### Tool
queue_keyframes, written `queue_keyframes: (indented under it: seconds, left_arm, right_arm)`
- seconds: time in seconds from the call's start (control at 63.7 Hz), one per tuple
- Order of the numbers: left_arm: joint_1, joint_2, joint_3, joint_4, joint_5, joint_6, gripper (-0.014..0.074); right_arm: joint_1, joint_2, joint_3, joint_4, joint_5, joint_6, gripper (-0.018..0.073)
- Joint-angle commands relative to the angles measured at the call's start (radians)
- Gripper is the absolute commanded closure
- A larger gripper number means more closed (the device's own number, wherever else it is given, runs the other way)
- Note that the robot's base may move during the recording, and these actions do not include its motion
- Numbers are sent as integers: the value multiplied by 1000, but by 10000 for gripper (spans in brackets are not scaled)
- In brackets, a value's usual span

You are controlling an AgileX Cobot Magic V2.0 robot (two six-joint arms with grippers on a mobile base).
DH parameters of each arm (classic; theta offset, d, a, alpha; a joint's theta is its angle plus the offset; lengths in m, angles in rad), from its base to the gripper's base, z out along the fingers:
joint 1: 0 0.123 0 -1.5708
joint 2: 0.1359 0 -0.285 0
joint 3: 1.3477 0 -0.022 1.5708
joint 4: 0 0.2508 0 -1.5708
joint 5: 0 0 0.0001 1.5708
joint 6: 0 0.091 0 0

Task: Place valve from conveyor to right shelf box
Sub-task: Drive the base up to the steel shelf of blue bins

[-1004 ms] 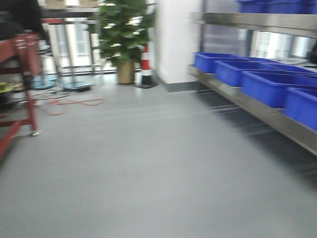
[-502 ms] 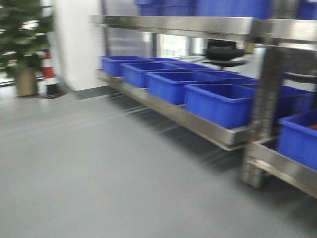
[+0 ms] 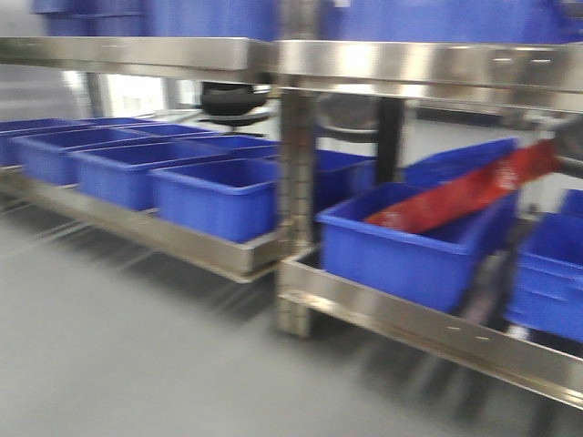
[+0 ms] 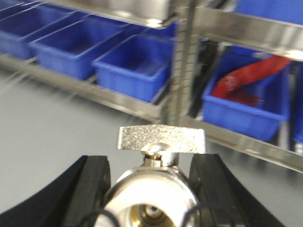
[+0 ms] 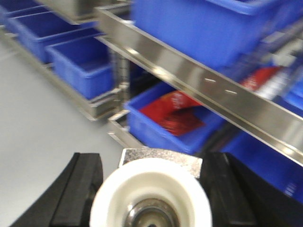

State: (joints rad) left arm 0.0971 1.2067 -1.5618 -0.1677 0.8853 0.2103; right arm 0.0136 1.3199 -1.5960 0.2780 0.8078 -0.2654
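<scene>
A silvery valve [image 4: 150, 196] with its flat lever [image 4: 161, 139] pointing up sits between the black fingers of my left gripper [image 4: 149, 187], which is shut on it. My right gripper [image 5: 149, 184] is shut on a second valve [image 5: 150, 191], whose pale round base faces the camera with a grainy metal lever [image 5: 189, 163] behind it. Both hang above the grey floor, facing a steel shelf [image 3: 428, 328]. A blue box [image 3: 410, 250] on that shelf holds a red packet [image 3: 460, 196]. The conveyor is out of view.
A row of blue boxes [image 3: 205, 196] lines the lower shelf to the left. A steel upright [image 3: 296, 209] splits the two shelf bays. More blue boxes stand on the upper shelf [image 3: 419, 64]. Grey floor [image 3: 118, 346] lies in front.
The front view has swung right: the plant and traffic cone have gone out of frame, and the shelf with blue boxes now fills it, much closer.
</scene>
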Motion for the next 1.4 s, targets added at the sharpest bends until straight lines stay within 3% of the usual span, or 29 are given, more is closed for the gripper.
queue_keyframes:
  seconds: [0.0,1.381]
  left_arm:
    - [-5,-11,-8,-13,-47,-3,708]
    - [-5,-11,-8,-13,-47,-3,708]
  right_arm:
    - [-2,-14,-17,0,-75,-6,713]
    - [-2,-14,-17,0,-75,-6,713]
